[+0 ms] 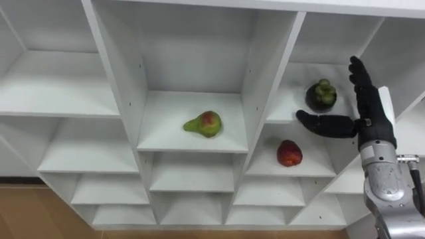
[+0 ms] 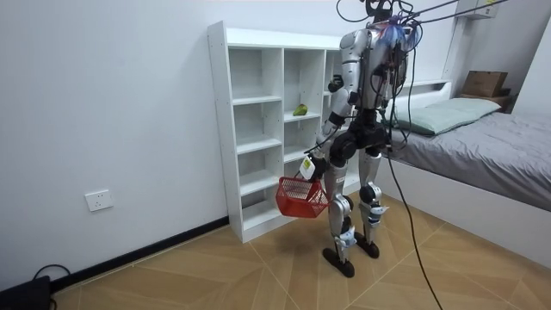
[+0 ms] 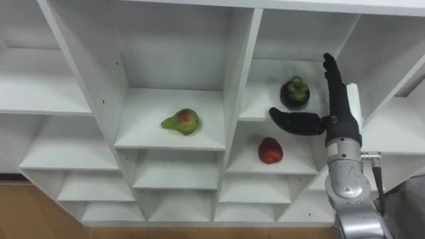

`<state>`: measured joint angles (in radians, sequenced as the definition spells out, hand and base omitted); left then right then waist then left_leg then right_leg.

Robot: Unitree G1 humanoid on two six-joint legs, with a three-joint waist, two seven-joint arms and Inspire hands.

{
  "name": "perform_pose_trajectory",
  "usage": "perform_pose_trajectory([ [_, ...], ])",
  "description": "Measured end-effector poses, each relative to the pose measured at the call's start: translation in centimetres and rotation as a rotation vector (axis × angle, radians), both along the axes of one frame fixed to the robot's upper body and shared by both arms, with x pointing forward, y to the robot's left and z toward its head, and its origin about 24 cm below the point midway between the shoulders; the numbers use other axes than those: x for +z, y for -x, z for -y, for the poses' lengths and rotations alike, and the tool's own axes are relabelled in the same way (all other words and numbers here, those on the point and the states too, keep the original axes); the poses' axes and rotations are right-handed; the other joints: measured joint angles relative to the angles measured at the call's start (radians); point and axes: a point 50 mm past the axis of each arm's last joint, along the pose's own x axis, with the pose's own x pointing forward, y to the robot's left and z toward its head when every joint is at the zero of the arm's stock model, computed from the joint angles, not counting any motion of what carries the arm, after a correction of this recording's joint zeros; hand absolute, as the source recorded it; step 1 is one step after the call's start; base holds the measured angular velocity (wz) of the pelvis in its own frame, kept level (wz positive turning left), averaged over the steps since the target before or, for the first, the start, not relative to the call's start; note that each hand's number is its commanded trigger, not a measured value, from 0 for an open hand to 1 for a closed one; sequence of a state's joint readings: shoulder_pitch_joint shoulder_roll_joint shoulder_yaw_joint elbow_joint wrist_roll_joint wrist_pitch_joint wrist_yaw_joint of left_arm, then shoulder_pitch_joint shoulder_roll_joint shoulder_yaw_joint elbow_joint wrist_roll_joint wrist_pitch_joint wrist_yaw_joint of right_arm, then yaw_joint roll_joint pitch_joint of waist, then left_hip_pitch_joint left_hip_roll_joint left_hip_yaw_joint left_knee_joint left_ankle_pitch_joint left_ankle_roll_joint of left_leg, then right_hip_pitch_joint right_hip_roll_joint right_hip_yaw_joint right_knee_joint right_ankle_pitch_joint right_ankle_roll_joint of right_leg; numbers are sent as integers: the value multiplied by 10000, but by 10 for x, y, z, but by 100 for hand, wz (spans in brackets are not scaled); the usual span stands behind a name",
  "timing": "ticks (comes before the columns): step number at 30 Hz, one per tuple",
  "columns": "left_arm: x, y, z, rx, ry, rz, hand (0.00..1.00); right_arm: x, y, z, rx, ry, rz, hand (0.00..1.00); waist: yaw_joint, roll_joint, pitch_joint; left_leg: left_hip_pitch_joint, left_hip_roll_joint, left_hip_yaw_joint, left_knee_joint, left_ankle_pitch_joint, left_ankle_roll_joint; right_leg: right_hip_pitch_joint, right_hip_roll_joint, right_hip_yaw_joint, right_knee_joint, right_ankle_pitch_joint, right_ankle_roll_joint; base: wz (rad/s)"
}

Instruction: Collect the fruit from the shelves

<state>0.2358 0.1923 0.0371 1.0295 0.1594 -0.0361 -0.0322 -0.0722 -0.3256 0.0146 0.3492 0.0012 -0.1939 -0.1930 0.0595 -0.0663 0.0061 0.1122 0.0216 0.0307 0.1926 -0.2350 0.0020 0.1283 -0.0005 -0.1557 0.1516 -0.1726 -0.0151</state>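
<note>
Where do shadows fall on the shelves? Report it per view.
Left eye view: soft, even light; the pear throws a faint shadow on its shelf. Room view: the closet is dimmer inside than the wall, no glare; the basket hanging from the left hand is evenly lit.

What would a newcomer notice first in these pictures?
The open right robot hand raised before the white shelf, beside a dark fruit. A pear lies in the middle compartment, a red fruit below the dark one. In the room view, a red basket hangs from the left robot hand.
</note>
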Motion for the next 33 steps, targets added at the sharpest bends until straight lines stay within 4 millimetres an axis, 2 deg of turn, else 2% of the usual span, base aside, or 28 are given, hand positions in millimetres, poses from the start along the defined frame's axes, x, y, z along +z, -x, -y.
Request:
perform_pose_trajectory([
  [8,2,-6,0,12,45,260,100,-1,-9,5,521,-290,-512,0,-14,-101,-2,18,-5,-7,77,2,-2,42,-10,-12,0,-1,-2,0],
  [11,3,-6,-4,-13,-49,257,100,-2,-10,5,738,-316,-706,0,-18,-192,31,7,-4,-5,91,3,-5,39,-6,7,-12,-2,-4,0],
  [13,4,-7,-6,-23,-98,272,100,-3,-10,5,935,-303,-849,0,-15,-273,11,-11,-7,-8,102,3,-4,32,-6,3,-12,-2,-3,0],
  [18,6,-12,-7,-94,-143,492,100,-4,-10,4,1065,-293,-978,0,-17,-303,-8,-30,-9,-48,118,2,-3,35,-4,-25,-5,-1,-4,1],
  [20,7,-13,-7,-108,-143,553,100,-4,-10,4,1071,-297,-1009,62,-26,-297,-9,-29,-6,-76,123,2,-4,54,-3,-67,-5,1,-7,5],
  [21,7,-14,-7,-111,-144,567,100,-4,-10,4,1097,-302,-1038,72,-29,-293,-9,-28,-5,-92,122,2,-4,68,-3,-87,-5,1,-7,4],
  [22,7,-14,-7,-105,-144,570,100,-5,-10,4,1129,-308,-1070,93,-29,-286,-11,-25,-4,-75,120,2,-4,72,-3,-90,-4,2,-8,0],
  [23,7,-14,-7,-104,-143,569,100,-5,-10,4,1131,-301,-1085,100,-28,-282,-12,-25,-3,-73,119,2,-5,72,-3,-91,-2,2,-9,0],
  [29,7,-15,-7,-113,-140,613,100,0,-11,11,793,92,-953,100,-8,-240,-26,-25,5,-81,104,0,-5,90,1,-111,13,14,-23,0],
  [33,7,-14,-6,-118,-128,609,100,2,-12,14,635,161,-845,100,-7,-146,-82,-13,14,-76,94,-1,-8,94,8,-122,17,18,-28,0],
])
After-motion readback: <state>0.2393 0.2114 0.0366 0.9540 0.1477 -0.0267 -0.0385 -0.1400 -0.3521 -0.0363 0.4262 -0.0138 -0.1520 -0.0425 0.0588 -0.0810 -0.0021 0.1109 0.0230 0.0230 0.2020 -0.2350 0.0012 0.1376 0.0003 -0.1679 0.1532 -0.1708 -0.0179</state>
